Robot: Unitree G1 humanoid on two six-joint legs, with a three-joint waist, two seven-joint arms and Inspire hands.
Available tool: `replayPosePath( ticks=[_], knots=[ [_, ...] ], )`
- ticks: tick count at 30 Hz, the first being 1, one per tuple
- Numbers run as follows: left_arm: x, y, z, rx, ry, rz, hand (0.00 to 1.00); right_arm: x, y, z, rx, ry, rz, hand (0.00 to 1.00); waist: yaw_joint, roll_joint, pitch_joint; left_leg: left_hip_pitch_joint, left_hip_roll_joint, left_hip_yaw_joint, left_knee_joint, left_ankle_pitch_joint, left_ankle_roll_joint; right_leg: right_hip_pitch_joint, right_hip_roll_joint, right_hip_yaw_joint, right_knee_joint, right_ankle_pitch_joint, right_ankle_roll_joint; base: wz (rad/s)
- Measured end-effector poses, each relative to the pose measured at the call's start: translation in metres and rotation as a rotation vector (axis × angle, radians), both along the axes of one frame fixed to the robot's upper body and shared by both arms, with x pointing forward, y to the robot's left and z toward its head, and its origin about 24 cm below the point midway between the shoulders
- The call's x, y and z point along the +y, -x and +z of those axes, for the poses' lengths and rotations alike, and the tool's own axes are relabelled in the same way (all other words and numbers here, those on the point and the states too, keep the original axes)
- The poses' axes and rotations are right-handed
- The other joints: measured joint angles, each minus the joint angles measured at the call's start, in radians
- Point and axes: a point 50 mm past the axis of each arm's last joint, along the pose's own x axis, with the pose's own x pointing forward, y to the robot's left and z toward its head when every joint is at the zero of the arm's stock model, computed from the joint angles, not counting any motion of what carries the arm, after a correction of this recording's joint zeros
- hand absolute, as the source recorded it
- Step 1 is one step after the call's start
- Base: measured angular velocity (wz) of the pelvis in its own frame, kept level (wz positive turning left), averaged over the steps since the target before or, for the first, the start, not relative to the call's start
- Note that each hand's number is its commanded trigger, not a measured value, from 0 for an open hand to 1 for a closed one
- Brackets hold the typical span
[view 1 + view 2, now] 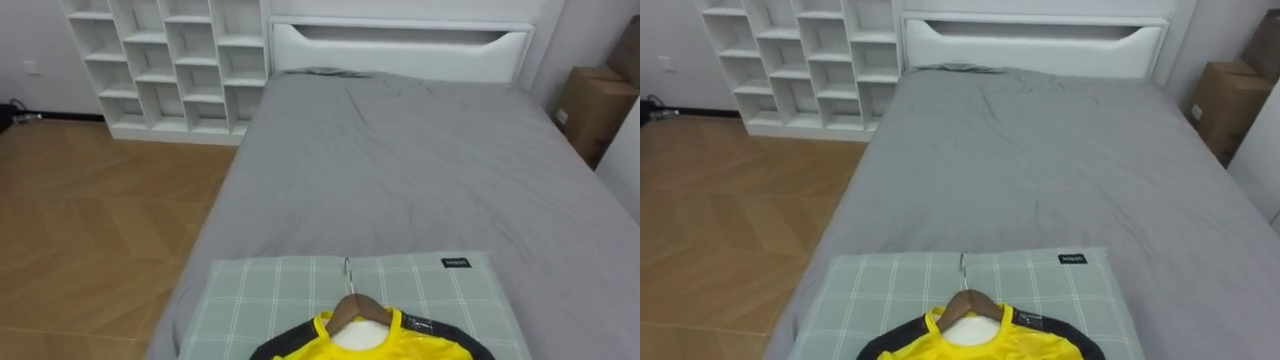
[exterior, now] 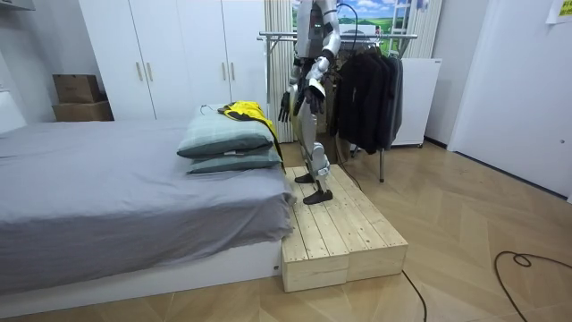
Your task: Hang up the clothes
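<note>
A yellow shirt with dark sleeves (image 1: 375, 346) lies on a wooden hanger (image 1: 355, 304) with a metal hook. It rests on a green checked pillow (image 1: 250, 300) at the foot of the bed, right below me. In the room view the yellow shirt (image 2: 243, 112) sits on top of two stacked pillows (image 2: 223, 136). I stand on a wooden platform (image 2: 335, 228) at the bed's end, facing the bed. My left hand (image 2: 315, 91) is moving, held at a slant, and my right hand (image 2: 284, 105) hangs in front of my hips with relaxed fingers, holding nothing, just short of the shirt.
A clothes rack (image 2: 357, 38) with dark garments (image 2: 366, 94) stands behind me. The grey bed (image 1: 420, 170) stretches ahead to a white headboard (image 1: 400, 48). White cube shelves (image 1: 170, 65) stand far left, a cardboard box (image 1: 592, 105) at the right. Wood floor lies left of the bed.
</note>
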Motion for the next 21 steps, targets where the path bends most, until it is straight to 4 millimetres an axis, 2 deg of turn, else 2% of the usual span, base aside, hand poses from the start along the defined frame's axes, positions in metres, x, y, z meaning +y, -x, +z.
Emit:
replayPosePath(
  ticks=[4,9,14,15,18,21],
  knots=[
    [-0.001,-0.013,0.009,-0.013,-0.078,-0.096,0.00,-0.001,0.001,0.000,-0.013,-0.009,-0.017,0.00,-0.008,0.004,-0.0017,0.004,0.000,-0.002,0.001,0.000,0.000,-0.001,0.000,-0.002,-0.001,0.000,0.000,0.00],
    [-0.009,-0.028,0.018,-0.026,-0.154,-0.218,0.00,-0.002,0.000,0.001,-0.022,-0.005,-0.021,0.00,-0.037,0.014,-0.0032,0.004,0.000,-0.003,0.001,0.000,0.000,-0.001,0.000,0.000,-0.001,0.000,0.000,0.00],
    [-0.021,-0.044,0.027,-0.049,-0.230,-0.369,0.00,-0.002,-0.002,0.001,-0.032,-0.001,-0.008,0.00,-0.055,0.006,-0.0054,0.004,-0.001,-0.002,0.000,0.001,-0.001,0.001,0.000,0.002,0.000,0.000,0.000,0.00],
    [-0.024,-0.051,0.032,-0.068,-0.259,-0.409,0.00,-0.002,-0.003,0.001,-0.033,-0.001,-0.005,0.00,-0.057,0.007,-0.0025,0.004,-0.001,-0.002,0.000,0.001,-0.001,0.001,0.000,0.001,-0.001,0.000,0.000,0.00],
    [-0.032,-0.067,0.046,-0.095,-0.350,-0.546,0.00,-0.003,-0.003,0.001,-0.040,0.002,0.007,0.00,-0.062,0.001,-0.0010,0.005,0.000,0.002,0.000,0.001,-0.001,-0.001,0.000,0.002,-0.003,0.000,0.000,-0.01],
    [-0.039,-0.079,0.051,-0.092,-0.383,-0.636,0.00,-0.003,-0.005,0.002,-0.052,-0.005,0.014,0.00,-0.073,0.004,0.0000,0.002,0.000,0.004,0.000,0.001,-0.001,-0.001,0.000,0.002,-0.008,0.000,-0.001,-0.03]
  ],
)
